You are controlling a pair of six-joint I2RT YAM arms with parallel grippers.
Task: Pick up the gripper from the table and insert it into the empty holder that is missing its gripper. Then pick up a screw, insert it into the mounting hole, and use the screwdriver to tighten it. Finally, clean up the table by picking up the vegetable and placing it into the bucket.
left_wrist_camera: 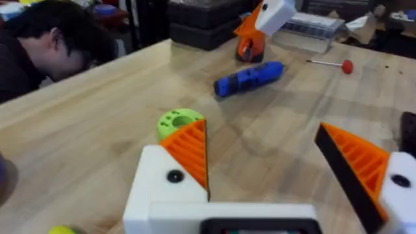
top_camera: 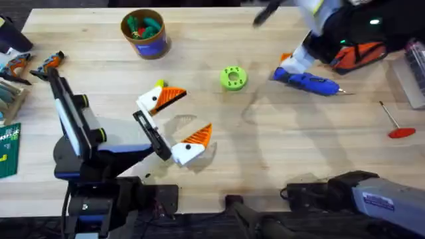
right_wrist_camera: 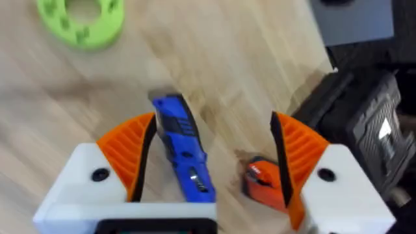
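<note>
A pale wooden bench (top_camera: pixel 265 153) seen from above, with two robot arms. The left gripper (top_camera: pixel 174 125) sits near the bench's middle, wide open and holding nothing; both of its white fingers carry orange ribbed pads (left_wrist_camera: pixel 190 149). Just behind one fingertip, a small yellow-green vegetable (top_camera: pixel 160 84) lies on the wood. The right gripper (right_wrist_camera: pixel 208 175) hangs over the far right part of the bench, spread open with both fingers up in the air behind the blue screwdriver (top_camera: pixel 307 81), which lies flat on the wood. A small orange object (right_wrist_camera: pixel 260 182) lies just beside the screwdriver. A round green disc with holes (top_camera: pixel 233 78) lies between the two grippers. The blue bucket (top_camera: pixel 143 31), with green and red toys inside, stands near the far edge, left of centre. A thin red-handled driver (top_camera: pixel 396 124) lies near the right edge.
</note>
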